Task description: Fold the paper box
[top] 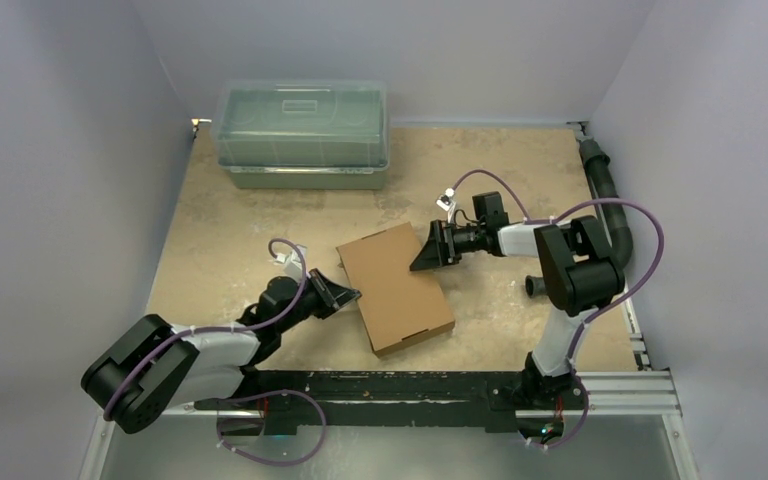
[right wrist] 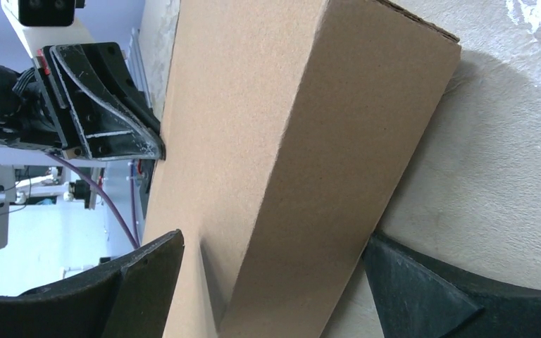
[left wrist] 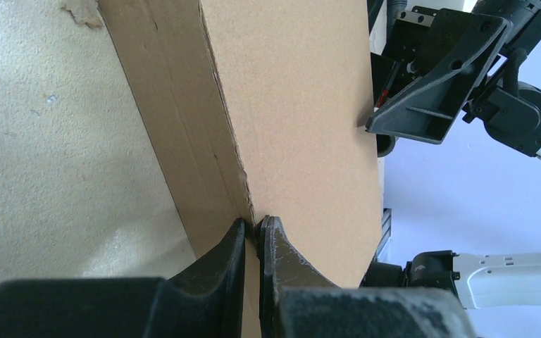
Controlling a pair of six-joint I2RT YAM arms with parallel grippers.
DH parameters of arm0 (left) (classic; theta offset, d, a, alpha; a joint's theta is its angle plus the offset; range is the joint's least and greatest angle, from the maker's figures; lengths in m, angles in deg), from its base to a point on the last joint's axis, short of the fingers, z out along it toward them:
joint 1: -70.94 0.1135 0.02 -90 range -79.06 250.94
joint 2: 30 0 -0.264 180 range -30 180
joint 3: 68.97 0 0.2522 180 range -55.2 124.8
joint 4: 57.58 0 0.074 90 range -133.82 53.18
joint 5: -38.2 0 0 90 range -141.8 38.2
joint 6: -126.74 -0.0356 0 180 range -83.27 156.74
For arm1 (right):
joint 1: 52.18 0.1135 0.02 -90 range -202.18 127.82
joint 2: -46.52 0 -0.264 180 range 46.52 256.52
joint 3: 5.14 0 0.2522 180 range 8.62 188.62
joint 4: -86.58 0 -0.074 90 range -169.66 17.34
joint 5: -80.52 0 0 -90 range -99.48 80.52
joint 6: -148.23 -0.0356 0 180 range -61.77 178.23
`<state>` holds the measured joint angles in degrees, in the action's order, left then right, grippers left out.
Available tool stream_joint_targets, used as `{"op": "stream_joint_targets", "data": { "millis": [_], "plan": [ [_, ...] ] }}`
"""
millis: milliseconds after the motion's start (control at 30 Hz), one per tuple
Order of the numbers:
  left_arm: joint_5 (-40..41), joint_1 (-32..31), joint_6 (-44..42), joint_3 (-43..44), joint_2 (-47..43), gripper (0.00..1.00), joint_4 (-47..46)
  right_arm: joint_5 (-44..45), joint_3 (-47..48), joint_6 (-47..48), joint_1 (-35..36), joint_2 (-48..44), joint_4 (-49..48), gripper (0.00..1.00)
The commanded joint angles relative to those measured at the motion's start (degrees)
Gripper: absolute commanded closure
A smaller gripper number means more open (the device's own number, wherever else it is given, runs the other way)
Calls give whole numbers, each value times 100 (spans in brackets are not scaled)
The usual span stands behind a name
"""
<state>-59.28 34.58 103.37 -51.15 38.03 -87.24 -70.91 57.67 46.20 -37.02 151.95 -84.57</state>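
- The paper box point(top: 395, 290) is lying flat near the middle of the table point(top: 220, 240), a little closer to the near edge, and it is turned at a slant.
- It is already looking like a real box: the walls are standing up and the lid is lying down on top.
- The left gripper point(top: 345, 293) is touching the box's left side, right where the lid is meeting the wall.
- Its fingers point(left wrist: 236, 246) are sitting almost closed, with only a thin crack between them. I cannot tell if a thin bit of cardboard is pinched in there.
- The right gripper point(top: 427, 252) is reaching in at the box's far right side.
- Its jaws are standing wide open, with one finger point(right wrist: 148, 267) over the lid and the other down by the table. They are sitting around the wall, not squeezing it.
- A big clear green bin point(top: 302, 130) is sitting at the far edge, toward the far left corner, well apart from the box.
- I am thinking most of the folding is done.
- What is left is probably pushing the lid down tight and tucking in its flaps, then letting go.
- From here I cannot see whether the lid is fully locked.
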Motion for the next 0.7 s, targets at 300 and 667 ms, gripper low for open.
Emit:
{"op": "stream_joint_targets", "data": {
  "millis": [300,667],
  "plan": [
    [-115,21,-267,-40,66,100,554,-648,5,-88,189,-67,-230,20],
    [-210,17,-409,530,-896,36,1727,-195,326,664,57,-495,473,33]
  ]
}}
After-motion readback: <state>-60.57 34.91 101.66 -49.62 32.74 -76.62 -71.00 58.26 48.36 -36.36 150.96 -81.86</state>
